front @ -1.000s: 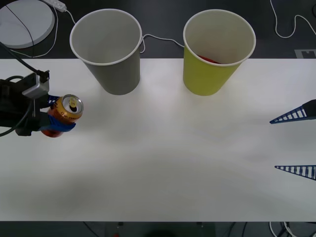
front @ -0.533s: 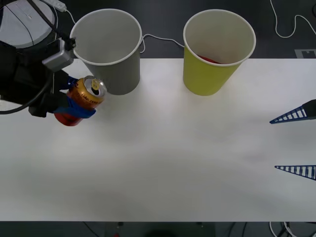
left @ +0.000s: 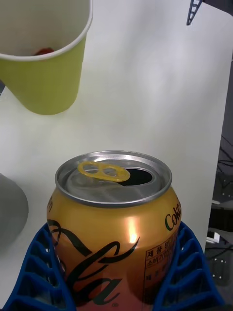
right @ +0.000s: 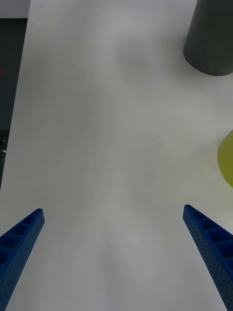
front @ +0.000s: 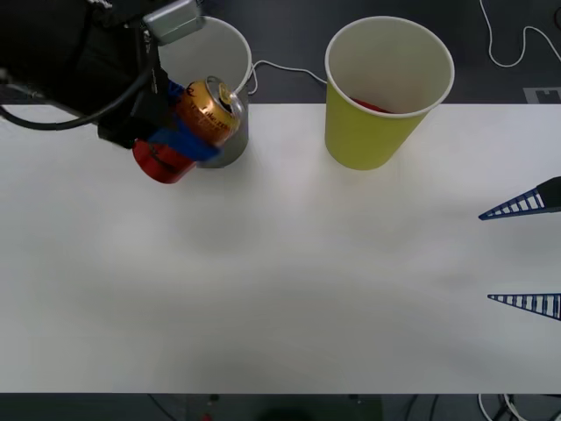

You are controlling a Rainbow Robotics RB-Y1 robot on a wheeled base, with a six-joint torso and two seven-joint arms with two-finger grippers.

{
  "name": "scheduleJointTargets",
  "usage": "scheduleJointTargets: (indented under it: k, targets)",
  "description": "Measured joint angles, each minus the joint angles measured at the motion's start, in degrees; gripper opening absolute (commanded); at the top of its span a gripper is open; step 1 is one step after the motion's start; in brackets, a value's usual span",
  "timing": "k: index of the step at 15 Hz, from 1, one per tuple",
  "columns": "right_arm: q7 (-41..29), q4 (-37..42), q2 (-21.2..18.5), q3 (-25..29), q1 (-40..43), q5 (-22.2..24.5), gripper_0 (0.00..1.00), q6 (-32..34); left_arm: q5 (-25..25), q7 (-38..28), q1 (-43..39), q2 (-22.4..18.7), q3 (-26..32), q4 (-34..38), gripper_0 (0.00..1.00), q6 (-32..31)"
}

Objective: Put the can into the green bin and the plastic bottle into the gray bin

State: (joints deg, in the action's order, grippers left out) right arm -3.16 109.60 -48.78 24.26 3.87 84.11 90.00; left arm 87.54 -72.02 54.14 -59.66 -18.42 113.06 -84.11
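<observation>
My left gripper (front: 187, 120) is shut on the can (front: 210, 109), an orange-and-red can with a silver top and gold pull tab (left: 103, 170). It holds the can tilted in the air, in front of the gray bin (front: 231, 53), whose left side the arm hides. Blue fingers (left: 42, 272) clasp both sides of the can (left: 114, 228). The green bin (front: 372, 132) stands to the right with something red (front: 372, 106) inside. My right gripper (front: 485, 257) waits open at the table's right edge. The plastic bottle is out of view.
The white table (front: 280, 289) stretches wide in front of both bins. White cables (front: 280, 68) lie on the dark floor behind the table's far edge. In the right wrist view the gray bin (right: 211, 39) stands at the top right and the green bin (right: 227, 163) at the right edge.
The left arm has raised the held can higher from over the table's left side and carried it right and away from me, up to the gray bin. The right arm has stayed still.
</observation>
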Motion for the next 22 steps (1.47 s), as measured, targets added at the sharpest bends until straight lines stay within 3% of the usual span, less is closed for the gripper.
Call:
scheduleJointTargets:
  k: [4, 7, 10, 16, 22]
  targets:
    - [0.00, 0.00, 0.00, 0.00, 0.00, 0.00, 1.00, 0.00, -1.05, -2.60, 13.46, 1.82, -8.95, -6.43, 0.01, 0.05]
    - [0.00, 0.00, 0.00, 0.00, 0.00, 0.00, 1.00, 0.00, -1.18, -3.20, 20.67, 5.66, -12.95, -13.61, 0.01, 0.73]
    - [0.00, 0.00, 0.00, 0.00, 0.00, 0.00, 1.00, 0.00, -1.10, -5.46, 30.26, 9.04, -20.86, -21.02, 0.01, 3.34]
    - [0.00, 0.00, 0.00, 0.00, 0.00, 0.00, 1.00, 0.00, -1.96, -5.31, 46.94, 22.05, -34.10, -45.47, 0.01, 8.20]
    - [0.00, 0.00, 0.00, 0.00, 0.00, 0.00, 1.00, 0.00, -2.39, -5.10, 54.84, 34.37, -42.51, -63.57, 0.00, 17.43]
